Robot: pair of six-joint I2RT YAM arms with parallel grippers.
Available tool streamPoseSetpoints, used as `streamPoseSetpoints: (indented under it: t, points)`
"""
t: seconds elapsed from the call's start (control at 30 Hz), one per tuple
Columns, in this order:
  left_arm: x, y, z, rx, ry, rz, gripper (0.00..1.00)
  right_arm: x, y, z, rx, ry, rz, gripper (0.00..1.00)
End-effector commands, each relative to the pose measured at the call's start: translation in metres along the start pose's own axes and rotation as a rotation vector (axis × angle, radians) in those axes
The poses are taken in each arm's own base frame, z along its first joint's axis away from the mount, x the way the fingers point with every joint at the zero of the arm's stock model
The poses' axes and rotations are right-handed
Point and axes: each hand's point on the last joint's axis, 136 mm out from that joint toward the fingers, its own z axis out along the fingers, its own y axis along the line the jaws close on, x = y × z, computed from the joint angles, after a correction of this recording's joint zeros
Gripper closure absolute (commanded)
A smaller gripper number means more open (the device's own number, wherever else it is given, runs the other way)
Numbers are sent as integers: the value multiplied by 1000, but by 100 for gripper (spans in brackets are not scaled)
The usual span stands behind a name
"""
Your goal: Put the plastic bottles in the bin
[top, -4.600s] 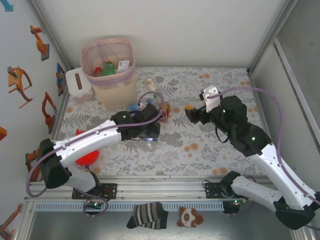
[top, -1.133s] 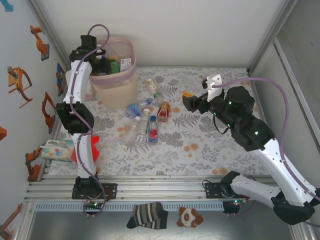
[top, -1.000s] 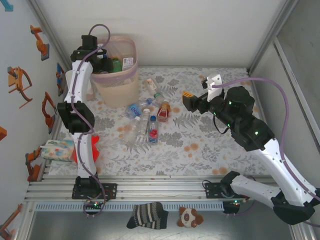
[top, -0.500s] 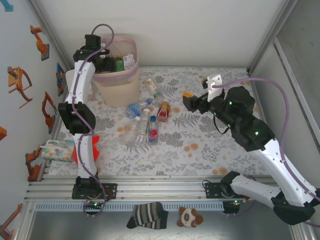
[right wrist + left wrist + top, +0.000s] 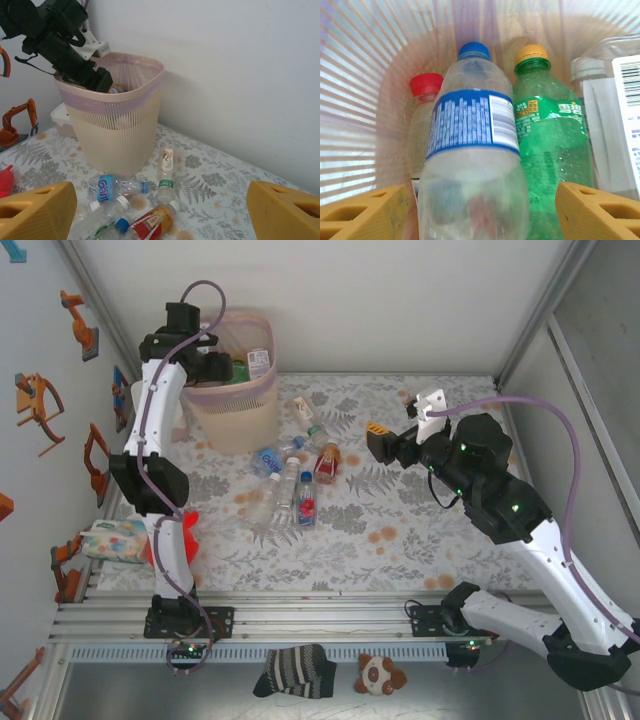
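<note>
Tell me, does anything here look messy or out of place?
Yes: several small clear plastic bottles lie on their sides on the floral table beside the tall beige bin. A striped sock lies below the table's front rail.

Upright pink-lined beige bin (image 5: pixel 235 425) with clear and green plastic bottles (image 5: pixel 470 125) inside; more bottles (image 5: pixel 287 485) flat nearby.

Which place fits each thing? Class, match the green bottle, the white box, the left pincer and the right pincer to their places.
1. green bottle
2. white box
3. left pincer
4. right pincer

a. over the bin
b. inside the bin
c. over the table
d. beside the bin

Pairs: 1-b, 2-d, 3-a, 4-c
</note>
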Motion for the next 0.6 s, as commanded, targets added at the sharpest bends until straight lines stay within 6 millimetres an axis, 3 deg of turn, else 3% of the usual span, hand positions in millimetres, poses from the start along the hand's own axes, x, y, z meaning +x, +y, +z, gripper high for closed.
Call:
streamPoseSetpoints:
  t: [0.0, 0.37, 0.57]
  points:
    - [-14, -2, -40, 13, -65, 9, 23, -13, -4, -6, 16, -38, -2, 13]
    - [-26, -20, -83, 85, -147, 28, 23, -14, -3, -3, 11, -38, -2, 13]
    - [-22, -35, -114, 126, -175, 61, 24, -13, -3, 0, 13, -33, -1, 13]
